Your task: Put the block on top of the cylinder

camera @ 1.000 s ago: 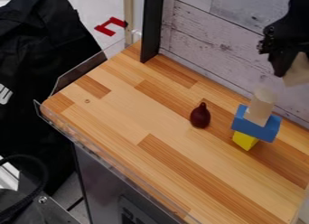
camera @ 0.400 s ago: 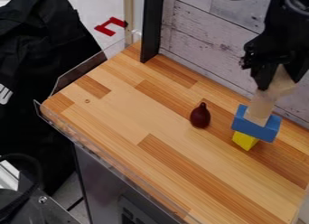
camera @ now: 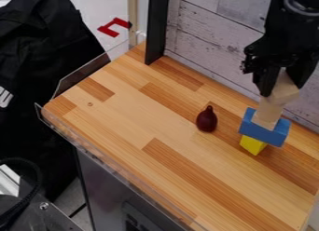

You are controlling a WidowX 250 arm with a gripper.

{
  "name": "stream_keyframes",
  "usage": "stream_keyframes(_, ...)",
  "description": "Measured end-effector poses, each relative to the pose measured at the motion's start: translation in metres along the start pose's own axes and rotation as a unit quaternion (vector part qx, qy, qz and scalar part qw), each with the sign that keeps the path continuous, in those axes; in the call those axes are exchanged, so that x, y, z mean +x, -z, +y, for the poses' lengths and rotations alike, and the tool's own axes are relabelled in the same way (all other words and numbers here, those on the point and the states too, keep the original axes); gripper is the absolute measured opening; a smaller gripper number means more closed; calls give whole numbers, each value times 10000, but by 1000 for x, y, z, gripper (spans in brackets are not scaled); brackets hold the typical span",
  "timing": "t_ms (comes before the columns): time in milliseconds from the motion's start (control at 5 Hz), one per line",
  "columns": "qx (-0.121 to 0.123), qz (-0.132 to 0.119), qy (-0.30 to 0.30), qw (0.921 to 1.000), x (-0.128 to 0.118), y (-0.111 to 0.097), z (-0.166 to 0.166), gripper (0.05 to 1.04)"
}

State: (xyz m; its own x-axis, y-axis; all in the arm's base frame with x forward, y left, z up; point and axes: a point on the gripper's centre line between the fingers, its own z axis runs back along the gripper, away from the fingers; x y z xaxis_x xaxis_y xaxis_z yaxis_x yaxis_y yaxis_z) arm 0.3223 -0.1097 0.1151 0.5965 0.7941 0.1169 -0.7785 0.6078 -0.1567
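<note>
Clasping the pale wooden block [camera: 285, 91] in our gripper [camera: 284, 89], we have the upright wooden cylinder [camera: 268, 114] just below, slightly view-left.

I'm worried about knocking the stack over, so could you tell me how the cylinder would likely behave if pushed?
The cylinder would probably tip easily, standing tall and narrow on end. Its straight sides suggest it is stiff. A push might also rock the blue block, which overhangs the yellow block.

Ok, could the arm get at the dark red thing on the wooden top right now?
Probably not yet: the claw has the pale block between its fingers, above the cylinder. Otherwise likely yes: the dark red thing stands apart from the blue block.
</note>
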Motion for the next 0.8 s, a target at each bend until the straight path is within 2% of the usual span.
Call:
stream_keyframes(400, 85, 61, 81, 9999, -1, 4, -4, 555)
stream_keyframes(600, 278, 83, 178, 9994, 0, 9, -5, 555)
stream_keyframes(800, 364, 88, 206, 9991, 0, 12, -4, 555)
